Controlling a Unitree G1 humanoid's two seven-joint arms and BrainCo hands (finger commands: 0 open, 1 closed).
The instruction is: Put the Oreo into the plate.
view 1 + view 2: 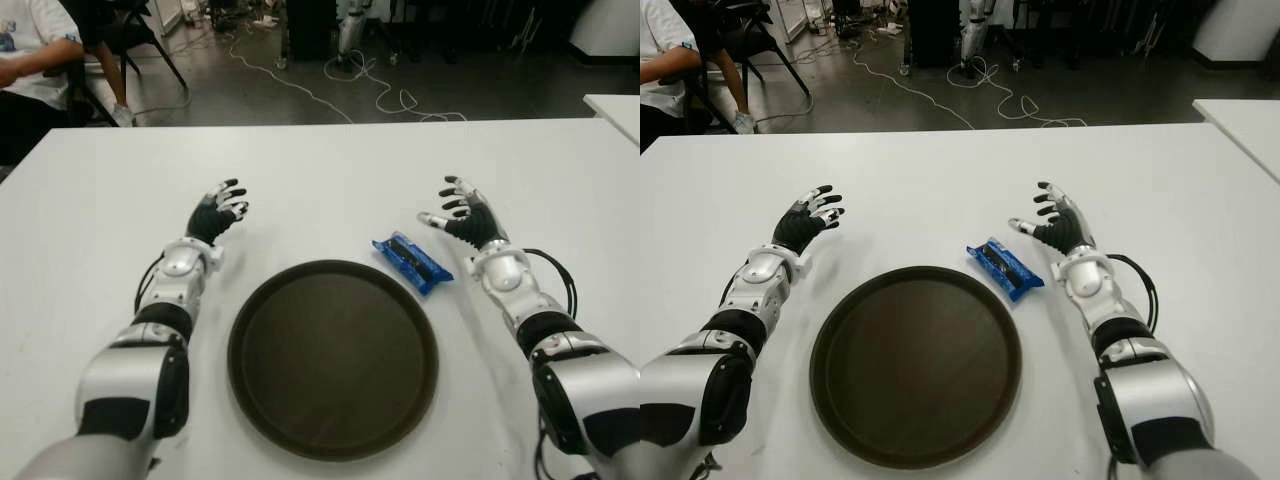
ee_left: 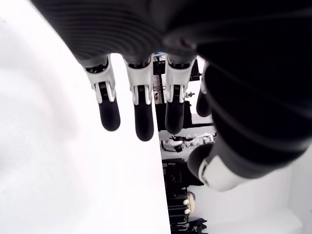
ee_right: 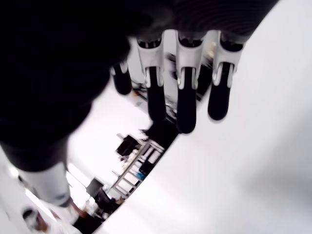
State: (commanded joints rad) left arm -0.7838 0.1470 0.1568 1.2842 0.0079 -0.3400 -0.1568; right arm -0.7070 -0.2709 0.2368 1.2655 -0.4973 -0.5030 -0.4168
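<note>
Bench [image 1: 330,170]: white, broad and bare around us, so we have plenty of open room; its far edge sits well beyond both hands, and a second white surface shows off past the right corner.
Plate [image 1: 332,358]: dark, round, with a low raised rim, dead centre in front of us and empty; that rim is the one edge we reckon the packet must clear on the way in.
Right hand [image 1: 462,213]: we see it just beside the Oreo on its right side, fingers spread and holding nothing; its wrist view shows straight fingers over bare bench.
Left hand [image 1: 219,210]: idle, showing left of the plate's far rim, fingers spread too, nothing in it.
Oreo [image 1: 412,262]: small blue foil packet lying flat and slantwise on the bench, just off the plate's far-right rim, not yet in it.
Handling: we judge it light, with a slick, crinkly wrapper and brittle biscuits inside, so a gentle pinch.
Hold: we'd take it across the narrow width near the middle, thumb against fingers, from the right.
Path: short lift, a small carry left and toward us, nothing standing between.
</note>
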